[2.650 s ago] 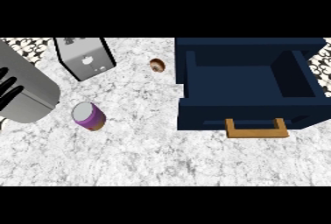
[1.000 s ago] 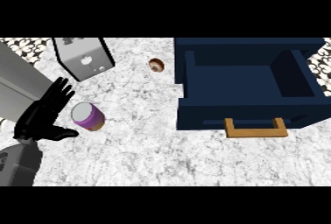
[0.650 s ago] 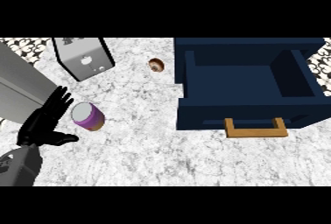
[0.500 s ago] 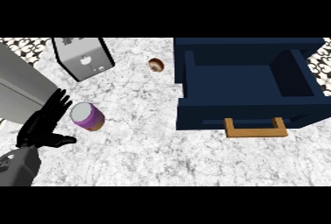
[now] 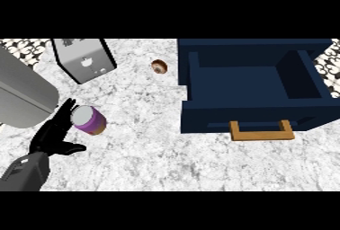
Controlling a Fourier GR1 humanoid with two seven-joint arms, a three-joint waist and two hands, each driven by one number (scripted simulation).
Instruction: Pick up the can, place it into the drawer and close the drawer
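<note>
1. At the far left edge a large grey rounded body [image 5: 20, 96] sits on the marble counter [image 5: 153, 157]. I cannot tell what it is. It crowds the space behind the hand, so there is little room to come at the can from that side.
2. The left hand [image 5: 53, 137] enters from the lower left corner on its dark forearm. It is spread wide, with fingers [image 5: 63, 117] straight along the can's left side and the thumb splayed to the right below the can. Nothing is curled round anything. I judge this as lining up a side grasp, so the pick-up step is in hand and not yet done.
3. The can [image 5: 90, 121], purple with a silver top, stands upright on the counter just beside those fingers. I cannot tell whether they touch. It is well apart from the drawer.
4. A grey box-shaped appliance [image 5: 83, 58] stands farther back. A small brown ring-shaped thing [image 5: 159, 66], perhaps a doughnut, lies to its right. Neither lies between the can and the drawer.
5. The navy drawer [image 5: 259, 85] is pulled open, its cavity facing up, so the can could go in from above. Its wooden handle [image 5: 261, 131] is on the front wall nearest the robot, so closing probably means pushing that front away.
6. The right hand is not in view.
</note>
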